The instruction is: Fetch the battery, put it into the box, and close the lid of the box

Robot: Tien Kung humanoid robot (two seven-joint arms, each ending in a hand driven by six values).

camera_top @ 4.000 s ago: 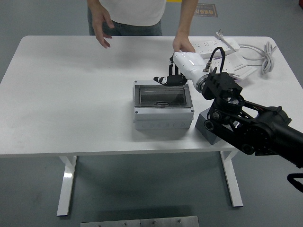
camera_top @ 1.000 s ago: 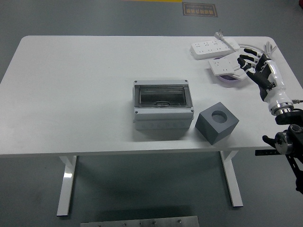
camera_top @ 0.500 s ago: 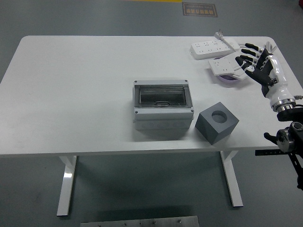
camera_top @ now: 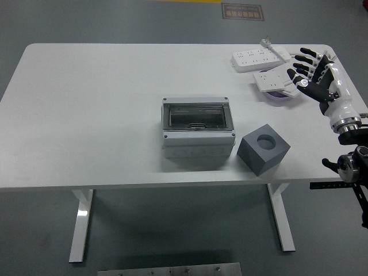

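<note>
One lidded grey box (camera_top: 198, 133), one grey cube (camera_top: 264, 148), two white power strips (camera_top: 259, 57) on the bench (camera_top: 92, 103); right hand (camera_top: 315, 75) spread wide, empty.

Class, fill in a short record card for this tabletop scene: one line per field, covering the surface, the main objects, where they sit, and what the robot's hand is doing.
Surface: white table
Box: grey box, middle of table, clear lid down
Block: dark grey cube with round hole on top, right of box, apart from it
Far right corner: two white power strips, one overlapping a purple disc
Right hand: fingers spread, holding nothing, over far right edge beside the power strips
Left hand: out of view
Battery: none visible
</note>
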